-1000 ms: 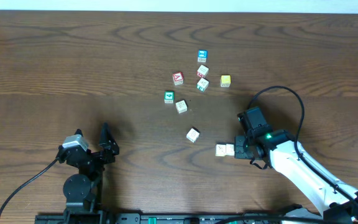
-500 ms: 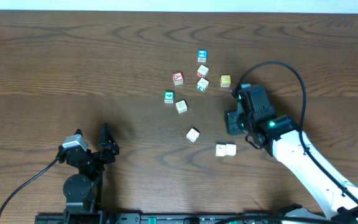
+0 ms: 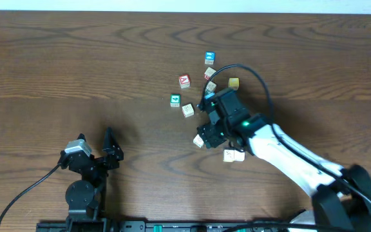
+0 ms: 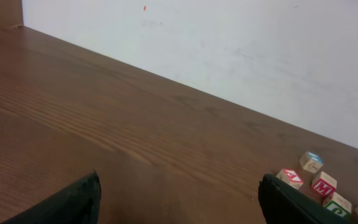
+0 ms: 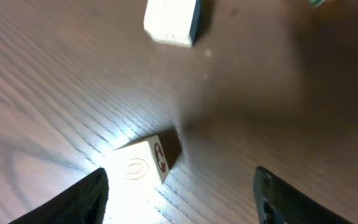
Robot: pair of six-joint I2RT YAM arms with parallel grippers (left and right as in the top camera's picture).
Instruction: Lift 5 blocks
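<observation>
Right gripper (image 5: 180,194): moved left from the near pair of cream blocks (image 3: 233,155) to a lone cream cube (image 5: 139,168), wooden, faint ring mark, between its spread fingers. Yellow cube (image 3: 234,83): far cluster. Red cube (image 4: 324,185): lettered M. Left gripper (image 4: 179,205): spread, empty, near left

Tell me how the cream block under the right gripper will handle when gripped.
The cream block looks like rigid wood with flat faces: unlikely to crush or roll. It sits skewed and off-centre in the open right gripper, so it may twist or slide on the table first.
</observation>
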